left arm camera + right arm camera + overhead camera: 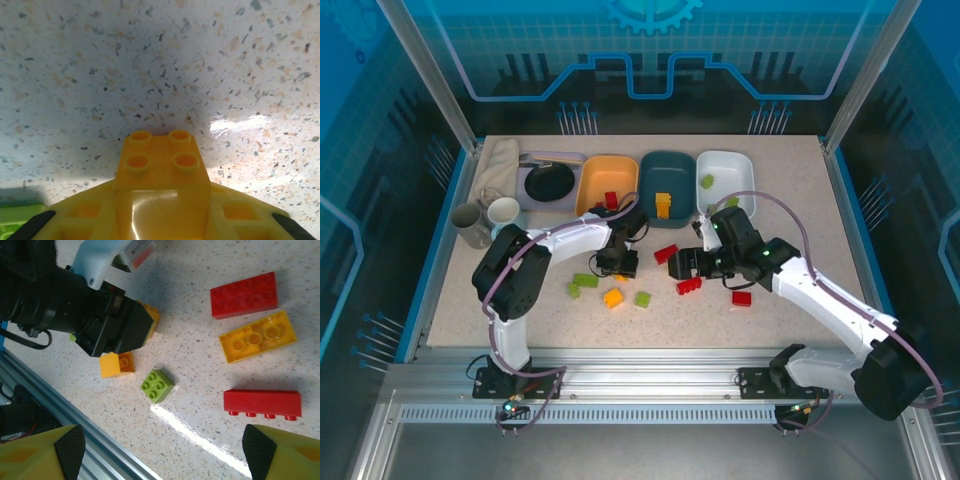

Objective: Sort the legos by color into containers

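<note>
Our left gripper (161, 226) is clenched on an orange-yellow brick (160, 167) at the bottom centre of its wrist view, with the speckled table (150, 65) beyond. Our right gripper (162, 450) is released, with nothing between its fingers. Past it lie a green brick (157, 386) mid-frame and a red brick (244, 295) upper right. From above, the orange tub (592, 178), teal tub (672, 168) and white tub (730, 168) line the upper middle.

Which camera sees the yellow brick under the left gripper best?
Left wrist: the yellow brick is close up, four studs clear. Top view gives a sliver under the left gripper; right wrist, one corner.
</note>
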Controlling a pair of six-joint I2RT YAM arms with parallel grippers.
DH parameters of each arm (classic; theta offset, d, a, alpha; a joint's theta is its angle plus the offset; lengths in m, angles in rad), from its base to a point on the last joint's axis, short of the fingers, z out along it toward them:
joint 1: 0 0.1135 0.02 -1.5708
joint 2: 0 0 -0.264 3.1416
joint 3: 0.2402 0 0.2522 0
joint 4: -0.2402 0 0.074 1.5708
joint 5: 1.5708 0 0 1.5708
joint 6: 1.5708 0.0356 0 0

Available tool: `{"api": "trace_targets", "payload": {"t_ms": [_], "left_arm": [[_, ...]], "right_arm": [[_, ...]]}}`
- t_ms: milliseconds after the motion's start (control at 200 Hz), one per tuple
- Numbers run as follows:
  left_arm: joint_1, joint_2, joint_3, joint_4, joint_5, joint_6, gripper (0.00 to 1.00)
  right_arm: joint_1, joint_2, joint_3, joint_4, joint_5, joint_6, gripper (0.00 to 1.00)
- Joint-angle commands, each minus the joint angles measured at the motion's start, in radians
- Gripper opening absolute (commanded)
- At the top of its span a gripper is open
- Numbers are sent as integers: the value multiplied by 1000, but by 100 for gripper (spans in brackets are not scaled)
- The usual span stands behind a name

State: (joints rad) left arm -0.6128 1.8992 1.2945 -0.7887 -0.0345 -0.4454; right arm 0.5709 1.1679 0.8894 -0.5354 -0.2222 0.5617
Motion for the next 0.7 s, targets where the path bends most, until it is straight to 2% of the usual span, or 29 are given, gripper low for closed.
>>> {"api": "trace_targets", "payload": {"t_ms": [0, 230, 575, 695], "left_arm": [[-7, -80, 97, -52, -33, -26, 28], [-2, 12, 405, -128, 12, -42, 28], [51, 424, 991, -183, 152, -102, 30], [65, 548, 1124, -177, 204, -137, 32]], "right_arm": [[-43, -52, 39, -27, 72, 44, 85], [-155, -54, 82, 112, 77, 139, 85], [-266, 114, 213, 220, 18, 219, 86], [-287, 153, 255, 222, 12, 239, 86]]}}
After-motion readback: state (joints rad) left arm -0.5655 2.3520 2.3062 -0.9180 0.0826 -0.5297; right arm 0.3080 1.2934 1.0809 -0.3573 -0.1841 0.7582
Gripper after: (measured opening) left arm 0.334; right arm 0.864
